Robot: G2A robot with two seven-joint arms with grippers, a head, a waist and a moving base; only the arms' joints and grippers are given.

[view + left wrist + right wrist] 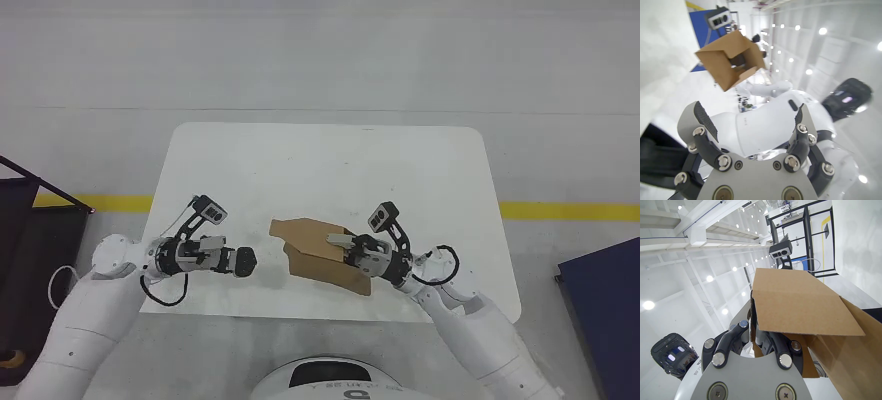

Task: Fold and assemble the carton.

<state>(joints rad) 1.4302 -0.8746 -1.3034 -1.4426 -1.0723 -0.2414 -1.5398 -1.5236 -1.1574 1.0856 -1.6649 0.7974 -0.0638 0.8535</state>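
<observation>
The white worktop (330,170) has rounded corners. The left gripper (245,262) hangs over it close to the front edge, left of the middle, and points toward the carton (320,250). In the left wrist view this gripper (751,113) has its ribbed fingers (704,117) spread wide. They are apart from the carton (730,62), which lies ahead of them with an open end turned their way. Flaps stand around that opening, and part of the brown inside is visible.

The carton sits near the middle of the front edge, between the two grippers and a little toward the right. It is plain brown board, only partly folded, with one flap jutting toward the left gripper. I cannot tell whether its underside rests on the worktop.

The right gripper (345,252) is at the carton's right end. In the right wrist view the gripper (755,336) has its fingers (767,344) pinched narrow on the edge of a carton (800,306) wall, one finger on each side of the board. A broad panel stretches away above them.
</observation>
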